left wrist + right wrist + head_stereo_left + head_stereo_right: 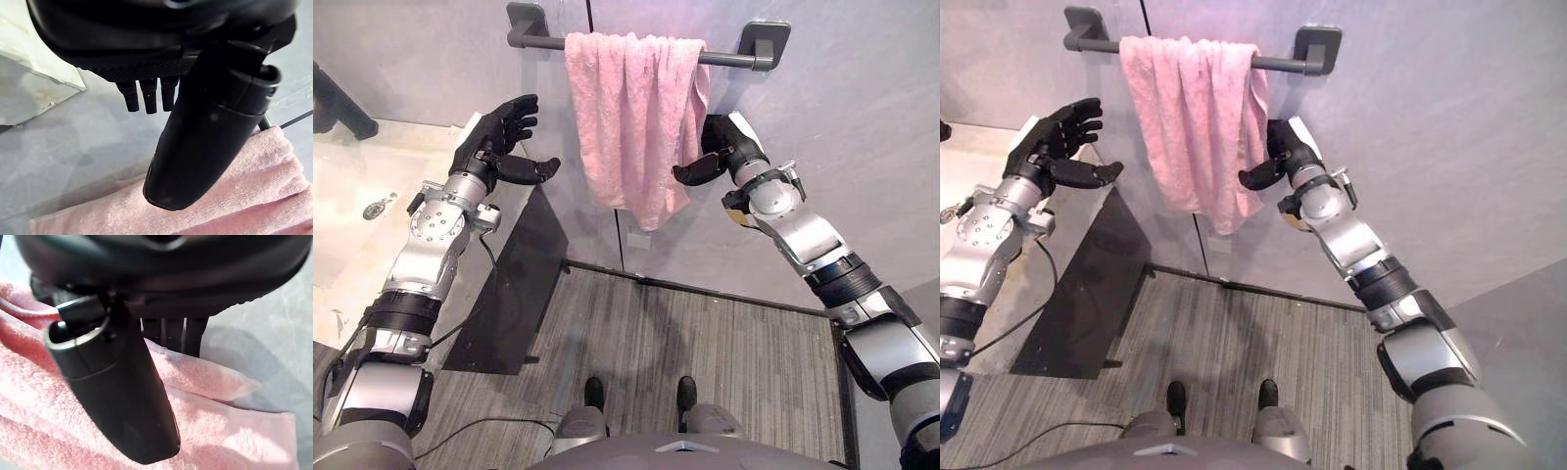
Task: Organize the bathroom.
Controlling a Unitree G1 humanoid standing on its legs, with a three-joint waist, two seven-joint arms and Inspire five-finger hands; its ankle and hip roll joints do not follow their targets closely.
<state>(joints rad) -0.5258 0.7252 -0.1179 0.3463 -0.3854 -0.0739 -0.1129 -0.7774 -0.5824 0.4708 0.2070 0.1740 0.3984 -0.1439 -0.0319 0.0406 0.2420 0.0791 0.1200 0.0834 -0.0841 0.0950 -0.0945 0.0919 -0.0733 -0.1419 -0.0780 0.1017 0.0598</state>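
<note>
A fluffy pink terry-cloth towel [634, 122] is hanging, bunched in folds, over a dark grey straight metal towel bar [724, 57] that is mounted on the pale grey wall [862, 127]. The towel is sitting toward the middle of the bar, its lower corner drooping to a point.

The robot's right hand [713, 149] is resting at the towel's right edge, its fingers tucked behind the cloth and its thumb [122, 401] lying across the front folds. The fingers are hidden behind the fabric, so I cannot tell whether they are pinching it.

The left hand [497, 137] is hovering well to the left of the towel, apart from it, with its fingers spread and relaxed and its thumb [205, 127] sticking out toward the cloth; it is holding nothing.

Below the left arm, a flat black rectangular panel [514, 284] is leaning against the wall, its lower edge resting on the grey striped carpet [705, 343]. A pale marbled counter surface [352, 215] is lying to the far left.
</note>
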